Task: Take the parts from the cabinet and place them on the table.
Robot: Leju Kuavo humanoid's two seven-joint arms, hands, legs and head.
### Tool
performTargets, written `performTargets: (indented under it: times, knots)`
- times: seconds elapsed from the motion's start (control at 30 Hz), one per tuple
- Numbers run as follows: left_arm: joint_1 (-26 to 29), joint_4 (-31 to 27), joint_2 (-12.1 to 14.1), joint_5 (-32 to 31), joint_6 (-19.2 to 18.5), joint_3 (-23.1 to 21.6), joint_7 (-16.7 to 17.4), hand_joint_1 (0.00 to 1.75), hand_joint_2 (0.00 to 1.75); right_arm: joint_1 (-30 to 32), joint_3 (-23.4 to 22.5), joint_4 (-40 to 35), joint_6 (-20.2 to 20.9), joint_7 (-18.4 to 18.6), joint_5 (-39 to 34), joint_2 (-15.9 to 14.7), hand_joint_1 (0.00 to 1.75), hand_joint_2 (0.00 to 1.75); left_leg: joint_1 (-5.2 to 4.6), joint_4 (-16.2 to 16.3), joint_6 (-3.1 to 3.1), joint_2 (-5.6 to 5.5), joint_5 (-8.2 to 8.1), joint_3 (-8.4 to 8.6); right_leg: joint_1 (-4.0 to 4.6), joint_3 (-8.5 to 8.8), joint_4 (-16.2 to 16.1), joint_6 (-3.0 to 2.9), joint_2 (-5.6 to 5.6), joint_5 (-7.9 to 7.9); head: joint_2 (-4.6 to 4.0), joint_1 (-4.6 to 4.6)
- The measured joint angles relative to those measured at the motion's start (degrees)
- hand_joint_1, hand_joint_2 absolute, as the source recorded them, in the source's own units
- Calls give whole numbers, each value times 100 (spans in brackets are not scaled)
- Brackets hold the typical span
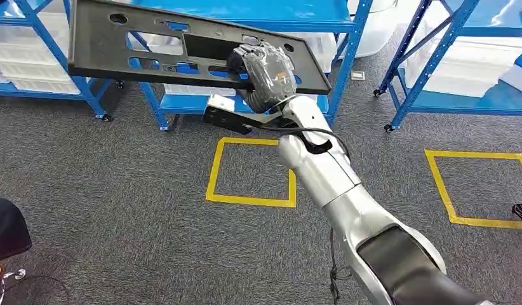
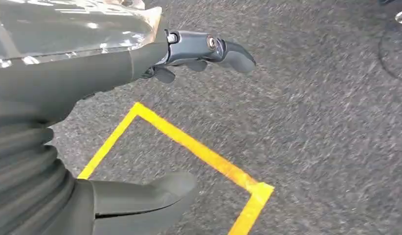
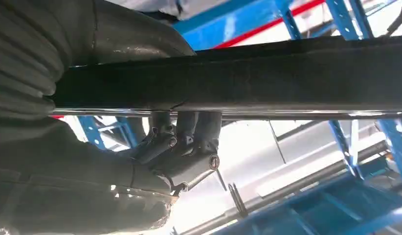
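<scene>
A long flat black plastic panel (image 1: pixel 150 47) with several cut-outs hangs in the air in front of the blue cabinet (image 1: pixel 347 60), tilted down to the right. My right hand (image 1: pixel 265 73) grips its lower edge near the right end. In the right wrist view the panel's edge (image 3: pixel 267 78) runs across the picture, with the fingers (image 3: pixel 187 147) curled around it. My left hand (image 2: pixel 140 122) hangs over the grey carpet with thumb and fingers apart, holding nothing.
Blue shelving racks (image 1: pixel 458 76) with white bins stand along the back. Yellow tape squares (image 1: pixel 252 171) mark the grey carpet, another at the right (image 1: pixel 481 187). A dark rounded object (image 1: pixel 7 229) sits at the left edge.
</scene>
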Motion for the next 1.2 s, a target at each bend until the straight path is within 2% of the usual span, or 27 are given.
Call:
performTargets:
  times: [0.03,0.1,0.13,0.17,0.2,0.23,0.33,0.4,0.47,0.5,0.53,0.6,0.63,0.67,0.7,0.73,0.8,0.83,0.87,0.9,0.97,1.0,1.03,1.1,1.13,1.17,1.2]
  knots:
    - [3,4,-7,-2,2,0,4,0,175,14,2,15,0,7,0,-9,175,175,45,13,-63,-29,19,-42,-47,46,-105,84,0,66,0,0]
    - [4,20,-20,0,4,0,9,0,175,13,13,35,0,7,2,-24,175,175,180,160,-228,-80,22,-190,-178,516,-1008,353,5,413,0,0]
    - [3,20,-11,0,7,0,11,0,175,6,15,35,0,7,2,-35,175,175,241,346,-345,-102,-17,-309,-267,723,-1399,483,27,511,0,7]
    - [7,2,96,0,19,2,26,0,175,31,24,48,-4,7,6,-59,175,175,197,415,-434,-167,-39,-384,-191,522,-1103,492,222,469,0,45]
    - [-3,31,30,-2,26,2,37,0,175,42,28,41,-7,-2,9,-39,175,175,216,590,-495,-168,-84,-434,-226,543,-1091,301,239,464,0,23]
    - [0,24,44,-2,35,2,35,0,175,71,24,52,-9,18,4,-50,175,175,200,519,-492,-171,-63,-440,-218,532,-1043,204,205,440,0,-33]
    - [51,39,52,-2,31,4,44,0,175,65,31,55,-11,24,4,-33,175,175,256,490,-497,-142,0,-480,-159,443,-984,19,113,528,0,-127]
    - [42,42,55,-2,31,4,44,0,175,65,31,55,-11,24,4,-24,175,175,170,1158,-406,37,-533,-742,-97,398,-990,-58,59,575,0,-129]
    - [33,42,52,-11,31,4,39,0,175,77,33,57,-11,24,4,-26,175,175,101,2254,-328,60,-1062,-1164,-7,354,-989,-99,-31,599,0,-127]
    - [33,42,52,-13,31,4,39,0,175,84,37,57,-11,24,4,-26,175,175,62,2576,-270,59,-1191,-1267,40,337,-989,-101,-70,600,0,-129]
    - [34,44,52,-15,31,4,39,0,175,87,37,57,-11,24,4,-26,175,175,10,2606,-192,59,-1196,-1226,88,327,-989,-120,-115,611,0,-127]
    - [36,44,48,-17,33,7,39,0,175,78,37,55,-11,24,4,-24,175,175,-131,1973,43,69,-978,-763,191,322,-992,-121,-190,611,0,-127]
    - [30,44,50,-17,31,9,39,0,175,66,37,50,-13,24,4,-22,175,175,-239,1447,221,131,-844,-409,232,328,-996,-122,-226,610,0,-127]
    - [10,39,79,-17,33,11,37,0,175,60,35,48,-13,24,4,-22,175,175,-348,1093,414,308,-906,-207,211,338,-1008,-123,-259,609,0,-120]
    - [2,48,74,-20,33,11,35,0,175,44,31,48,-17,22,7,-31,175,175,-348,1096,413,370,-868,-192,298,335,-1017,-121,-320,610,0,-92]
    - [-3,44,88,-28,35,11,20,0,175,43,31,50,-18,24,4,-35,175,175,-386,1058,415,304,-857,-181,237,340,-1030,-115,-364,612,0,-107]
    - [13,46,96,-26,37,20,22,0,175,45,39,50,-17,24,7,-29,175,175,-410,939,427,222,-810,-140,239,413,-1128,-95,-454,627,0,-105]
    - [27,46,96,-26,37,22,24,0,175,43,35,41,-17,24,7,-15,175,175,-331,742,361,206,-717,-13,278,411,-1118,-83,-407,612,0,-96]
    - [19,46,72,-26,37,22,22,0,175,33,26,39,-20,24,7,-37,175,175,-328,645,283,157,-667,35,251,380,-1028,-70,-216,561,0,-96]
    - [2,46,72,-26,35,22,22,0,175,11,26,39,-26,24,2,-39,175,175,-320,622,299,131,-638,41,229,269,-782,-89,-92,421,0,-96]
    - [-6,46,66,-31,33,22,22,0,175,30,24,50,-26,24,2,-79,175,175,-311,619,290,27,-633,25,203,-134,82,-101,-35,62,0,-92]
    - [-3,46,53,-44,33,22,22,0,175,50,26,59,-26,24,7,-96,175,175,-311,621,282,-23,-629,17,186,-285,377,-72,-32,-15,0,-94]
    - [0,48,48,-44,31,22,22,0,175,65,26,61,-26,26,7,-101,175,175,-311,624,275,-60,-626,13,180,-321,437,-46,-32,-8,0,-92]
    - [3,48,44,-44,31,22,22,0,175,83,26,66,-28,28,7,-109,175,175,-310,625,260,-138,-618,13,166,-186,133,48,-30,168,0,-94]
    - [2,48,39,-44,31,22,22,0,175,81,26,66,-31,31,7,-111,175,175,-310,630,245,-198,-610,14,164,51,-364,113,-10,386,0,-94]
    - [-2,48,35,-44,31,22,22,0,175,72,24,66,-35,31,7,-113,175,175,-311,637,230,-259,-603,14,164,353,-973,149,81,617,0,-92]
    - [-3,52,16,-44,31,22,22,0,175,67,24,65,-35,31,7,-114,175,175,-296,644,224,-290,-600,6,166,507,-1331,104,266,705,0,-92]
